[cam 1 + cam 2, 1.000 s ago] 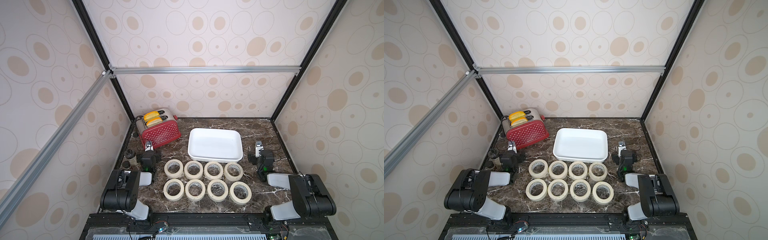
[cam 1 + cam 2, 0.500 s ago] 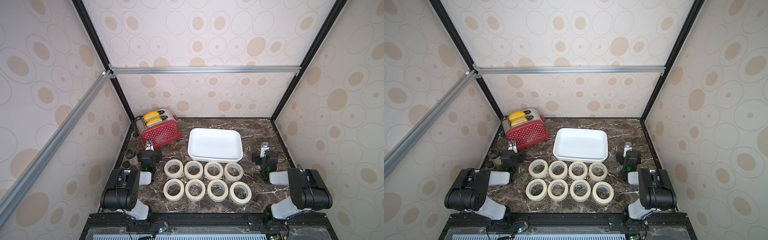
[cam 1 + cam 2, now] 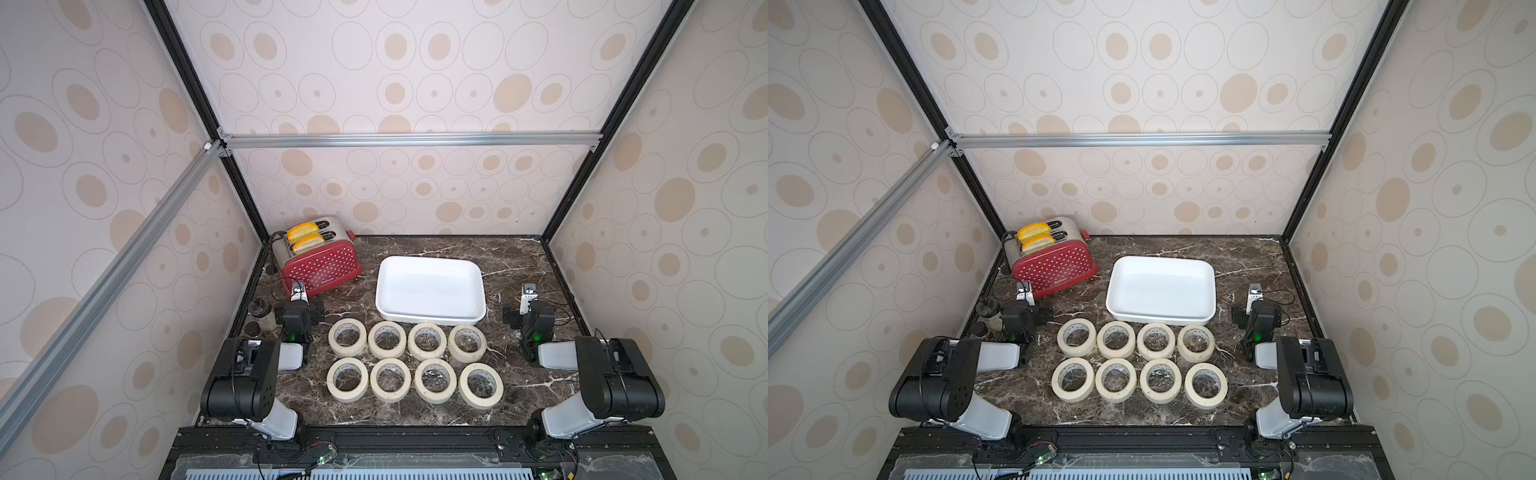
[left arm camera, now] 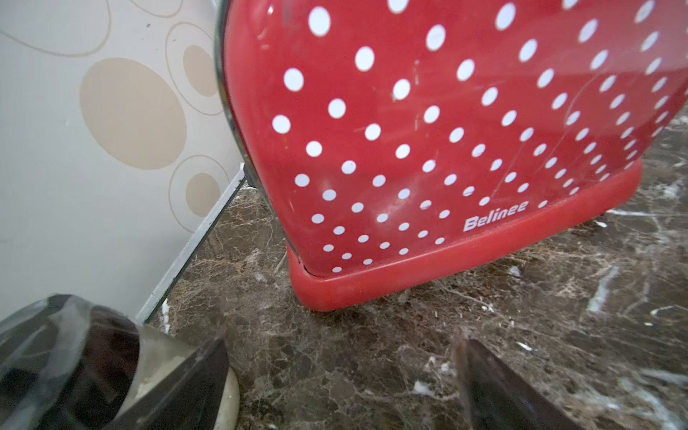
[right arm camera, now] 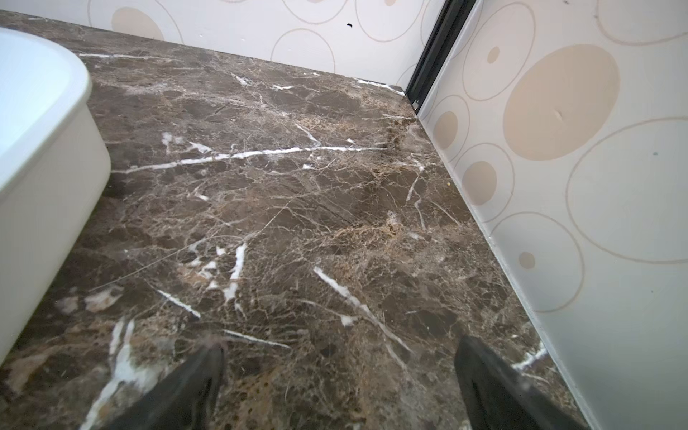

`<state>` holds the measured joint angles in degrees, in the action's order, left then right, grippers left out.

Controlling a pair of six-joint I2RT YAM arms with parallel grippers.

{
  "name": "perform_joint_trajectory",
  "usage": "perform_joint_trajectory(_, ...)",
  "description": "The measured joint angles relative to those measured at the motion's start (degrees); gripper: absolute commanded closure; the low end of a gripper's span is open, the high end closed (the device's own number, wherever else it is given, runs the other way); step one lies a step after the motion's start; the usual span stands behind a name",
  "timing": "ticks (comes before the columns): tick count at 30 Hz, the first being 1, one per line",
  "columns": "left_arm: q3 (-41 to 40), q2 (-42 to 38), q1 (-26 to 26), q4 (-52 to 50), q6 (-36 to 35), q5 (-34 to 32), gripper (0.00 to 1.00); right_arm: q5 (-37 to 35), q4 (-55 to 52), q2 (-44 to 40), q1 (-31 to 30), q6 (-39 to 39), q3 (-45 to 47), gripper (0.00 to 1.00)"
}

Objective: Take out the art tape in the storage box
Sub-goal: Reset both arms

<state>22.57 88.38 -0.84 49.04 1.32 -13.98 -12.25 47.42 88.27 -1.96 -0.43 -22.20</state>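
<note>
A shallow white storage box (image 3: 430, 289), smooth and high-gloss, stands on a polished dark-brown marble-look tabletop (image 3: 519, 266) veined in white. In front of the box, eight cream art tape rolls (image 3: 390, 397) show matt, papery sides and white printed cores. Left of the box, a red toaster (image 3: 322, 268) wears a glossy white-dotted shell, faintly scratched in the left wrist view, under a brushed-metal top. Above the box runs a satin aluminium rail (image 3: 407, 140); the circle-patterned walls (image 3: 415, 62) look matt.
</note>
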Motion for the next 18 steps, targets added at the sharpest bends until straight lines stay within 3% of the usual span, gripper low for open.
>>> perform_joint_trajectory(18, 0.0, 0.0, 0.0, -0.02, 0.0, 0.0, 0.01, -0.83, 1.88, -0.04, 0.0, 0.52, 0.66, 0.0)
